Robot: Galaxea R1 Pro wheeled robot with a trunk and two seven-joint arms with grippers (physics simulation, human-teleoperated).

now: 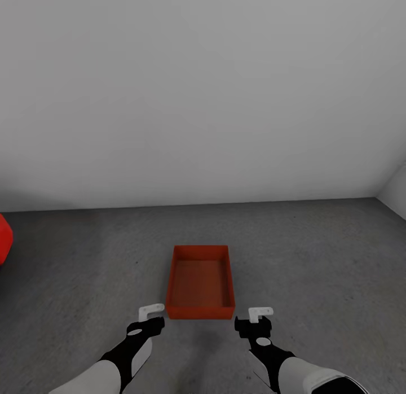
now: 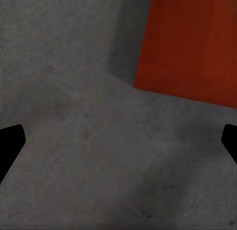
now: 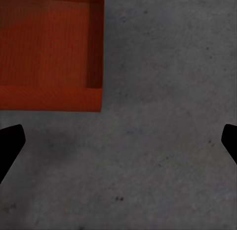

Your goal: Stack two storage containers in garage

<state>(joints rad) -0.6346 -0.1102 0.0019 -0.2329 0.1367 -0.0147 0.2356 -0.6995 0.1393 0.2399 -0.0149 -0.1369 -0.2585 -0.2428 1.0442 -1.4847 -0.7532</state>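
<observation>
Head view has one orange bin [image 1: 200, 282] sitting on the garage floor [image 1: 316, 253]; my left tool [image 1: 151, 316] and right tool [image 1: 256, 319] flank its near end, both spread wide, empty; I'd back off without nudging it.

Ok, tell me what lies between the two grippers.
In the head view, the orange-red storage container's near end and bare concrete floor lie between the left gripper and right gripper.
</observation>
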